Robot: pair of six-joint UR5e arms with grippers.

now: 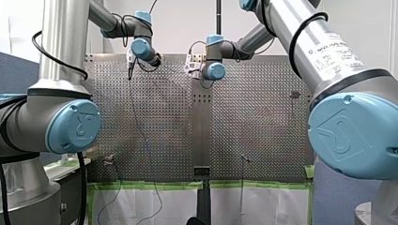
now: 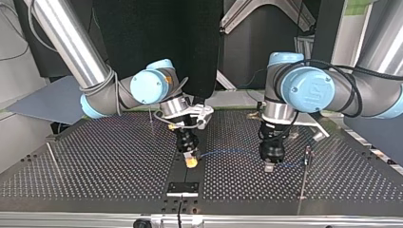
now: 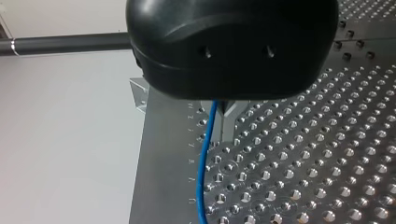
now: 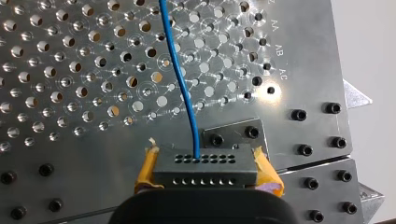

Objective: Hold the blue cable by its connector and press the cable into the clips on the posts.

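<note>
Evidently sat early in the routing step, with no stretch of cable seen pressed into any clip. Had the grey connector [image 4: 205, 169] clamped end to end between the yellow pads [image 4: 145, 170] of my right pincer [image 2: 191, 160], closed firmly on it and held low over the perforated table [image 2: 119, 156], near the middle seam. Followed the blue cable [image 4: 180, 74] out of the connector's face, over the plate and across to my left pincer [image 2: 270, 164], poised upright just above the table at the top view's right. Could not tell whether that black pincer was closed on the cable: in the left wrist view, its housing in the way and the blue strand emerging from beneath it, beside the closed grey fingertips. Traced the cable on past it toward a thin post [image 2: 308, 153] near by, but could not make out whether it reached the clip there, let alone sat in it. Judged the next move to call for carrying the connector so as to draw the cable taut, lining the strand up over the clip's mouth, then pressing straight down until seated. Judged slack, or a sideways tug, likely to let so thin a cable slide past the clip rather than into it.
</note>
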